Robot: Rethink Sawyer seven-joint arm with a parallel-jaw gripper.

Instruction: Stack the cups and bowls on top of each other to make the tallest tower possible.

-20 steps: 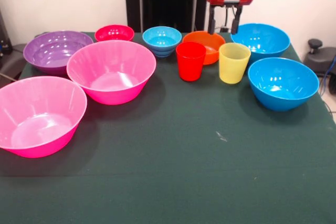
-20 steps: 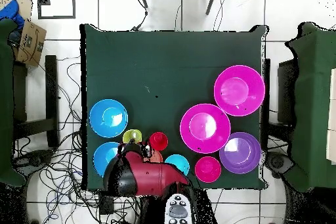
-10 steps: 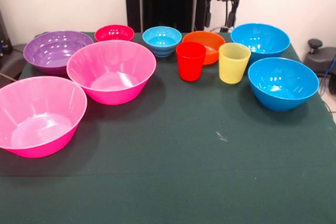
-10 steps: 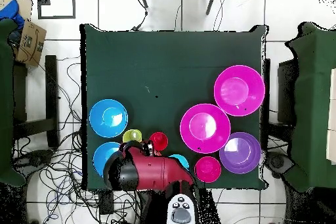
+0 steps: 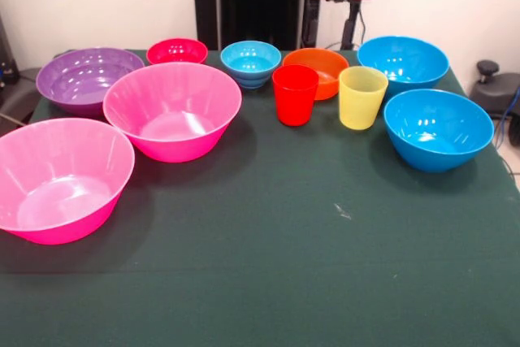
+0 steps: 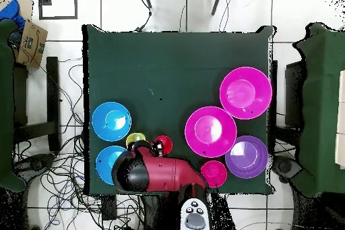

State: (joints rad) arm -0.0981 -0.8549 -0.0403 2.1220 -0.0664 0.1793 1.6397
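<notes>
Gripper point(image 5: 331, 28): fingers spread, empty, raised above the small glossy orange plastic bowl point(image 5: 318, 71). Smooth red plastic cup point(image 5: 295, 94) and smooth yellow plastic cup point(image 5: 361, 97) stand just before it on the dark green surface point(image 5: 268, 233). All pieces separate, unstacked; likely laid out for picking.

A dark green tablecloth point(image 5: 309, 266) covers the table; a cardboard box point(image 6: 28, 44) sits upper left, overhead, among floor cables point(image 6: 64, 116).
</notes>
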